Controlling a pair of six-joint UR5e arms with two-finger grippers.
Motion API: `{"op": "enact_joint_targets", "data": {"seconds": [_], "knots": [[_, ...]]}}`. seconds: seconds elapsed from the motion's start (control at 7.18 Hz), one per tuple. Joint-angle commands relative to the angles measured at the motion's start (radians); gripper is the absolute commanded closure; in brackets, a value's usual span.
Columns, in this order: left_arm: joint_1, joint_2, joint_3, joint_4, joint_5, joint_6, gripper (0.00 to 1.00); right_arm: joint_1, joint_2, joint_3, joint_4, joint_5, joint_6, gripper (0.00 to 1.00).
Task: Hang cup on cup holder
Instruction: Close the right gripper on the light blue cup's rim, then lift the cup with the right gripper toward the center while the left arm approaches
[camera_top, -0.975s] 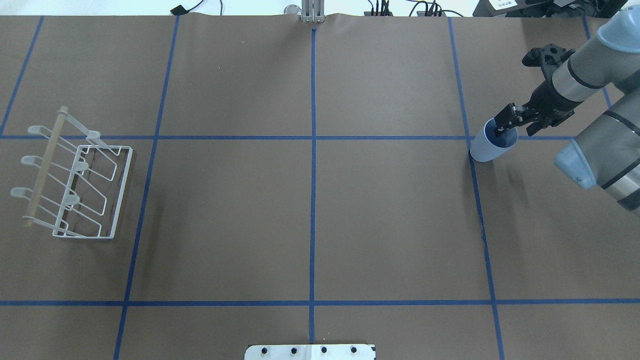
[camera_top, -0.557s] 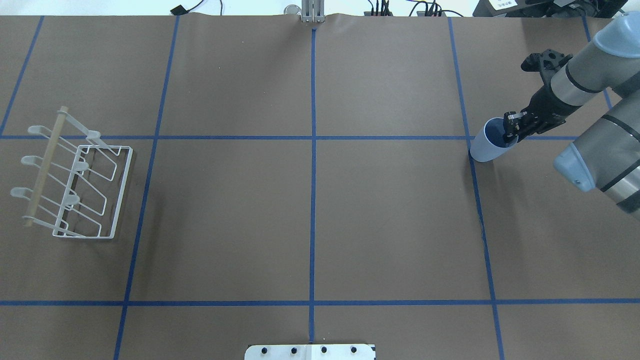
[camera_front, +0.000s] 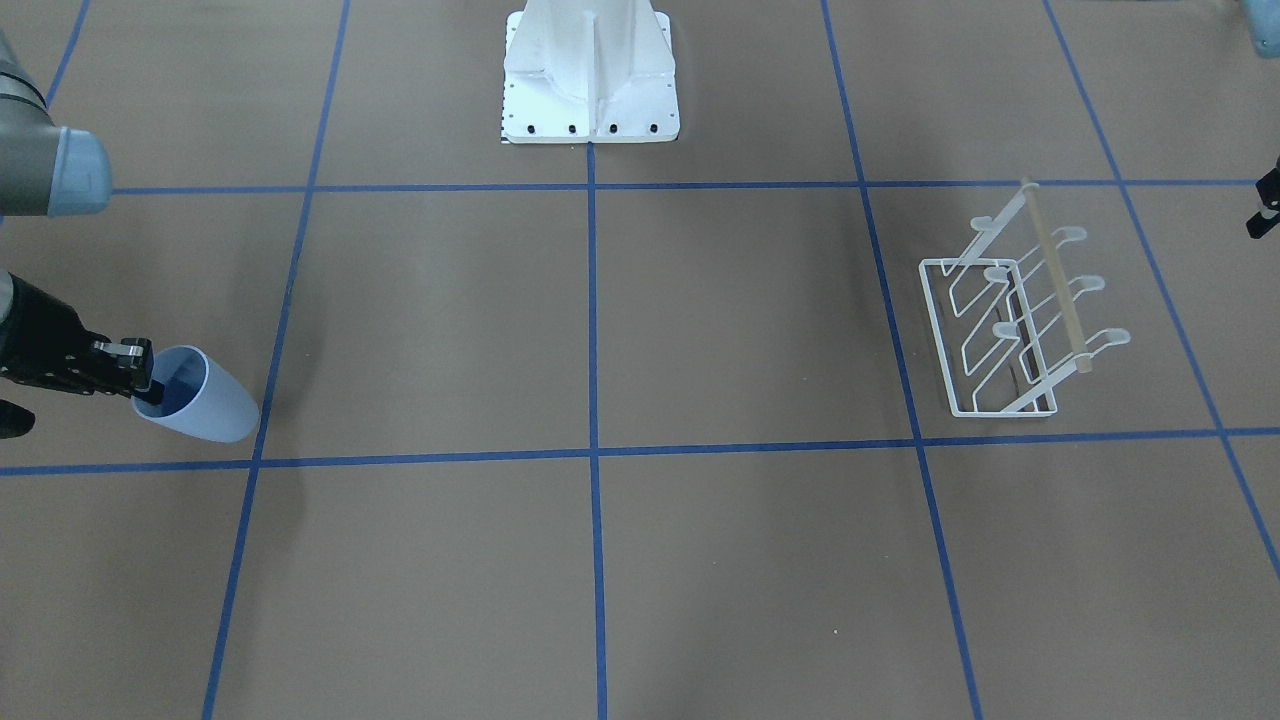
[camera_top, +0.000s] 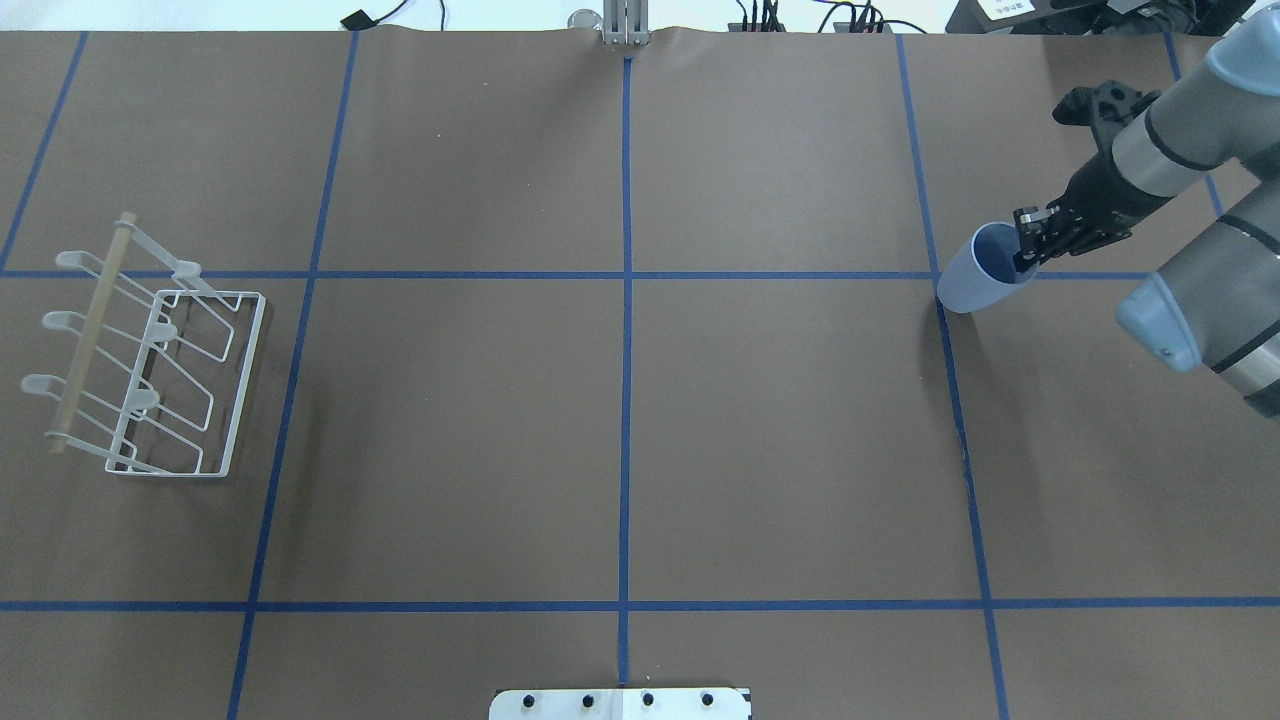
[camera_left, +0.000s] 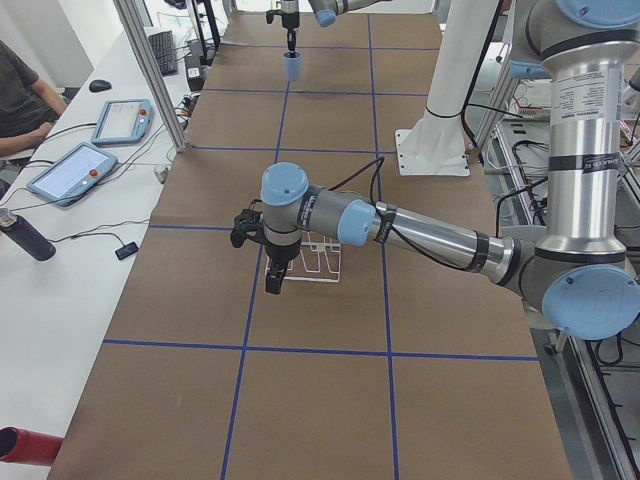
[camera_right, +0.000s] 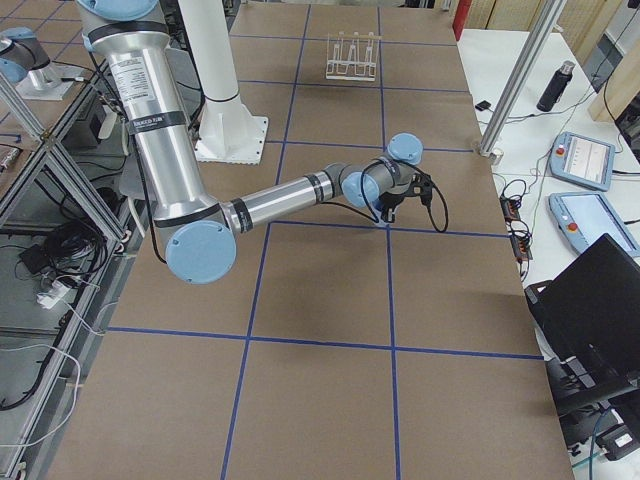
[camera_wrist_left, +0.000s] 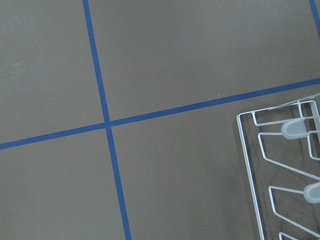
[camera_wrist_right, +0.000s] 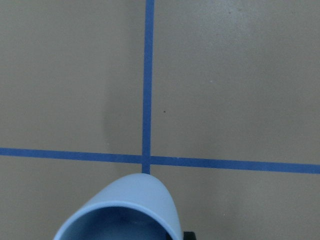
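Observation:
The light-blue cup (camera_top: 972, 285) is at the table's right, near a tape crossing, tilted with its mouth toward my right arm. My right gripper (camera_top: 1028, 256) is shut on the cup's rim, one finger inside the mouth. The cup also shows in the front view (camera_front: 208, 403) and at the bottom of the right wrist view (camera_wrist_right: 125, 210). The white wire cup holder (camera_top: 160, 370) stands at the far left, also in the front view (camera_front: 1010, 335). My left gripper (camera_left: 272, 275) hangs beside the holder. I cannot tell if it is open or shut.
The white robot base (camera_front: 590, 70) stands at the table's middle on the robot's side. Blue tape lines (camera_top: 626, 350) grid the brown table. A side bench with tablets (camera_left: 65, 170) and a seated person (camera_left: 20, 95) runs along the far edge.
My right gripper closed on the cup's rim, having been open with one finger inside. Gripper and cup then rose slightly. The holder has not moved.

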Motion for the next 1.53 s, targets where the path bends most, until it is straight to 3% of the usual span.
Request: {"op": "enact_joint_targets", "data": {"seconds": [0.0, 0.14, 0.42, 0.7, 0.84, 1.11, 1.25, 1.39], "knots": [[0.036, -0.029, -0.005, -0.001, -0.100, -0.119, 0.02, 0.008, 0.043, 0.115, 0.001, 0.045, 0.212, 1.00], [0.086, -0.090, -0.013, -0.032, -0.147, -0.273, 0.02, -0.045, 0.087, 0.163, 0.005, 0.042, 0.378, 1.00], [0.187, -0.213, -0.007, -0.287, -0.147, -0.691, 0.02, -0.111, 0.157, 0.205, 0.072, 0.041, 0.609, 1.00], [0.301, -0.448, 0.027, -0.333, -0.135, -1.115, 0.02, -0.162, 0.165, 0.189, 0.335, 0.039, 0.707, 1.00], [0.323, -0.498, 0.025, -0.360, -0.135, -1.217, 0.02, -0.187, 0.192, 0.185, 0.405, 0.031, 0.791, 1.00], [0.405, -0.540, 0.053, -0.598, -0.121, -1.459, 0.02, -0.208, 0.275, 0.180, 0.420, 0.025, 0.884, 1.00], [0.454, -0.542, 0.073, -0.794, -0.039, -1.606, 0.02, -0.211, 0.283, 0.180, 0.456, 0.021, 0.921, 1.00], [0.540, -0.542, 0.082, -0.942, 0.115, -1.752, 0.02, -0.219, 0.281, 0.174, 0.546, -0.010, 0.976, 1.00]]}}
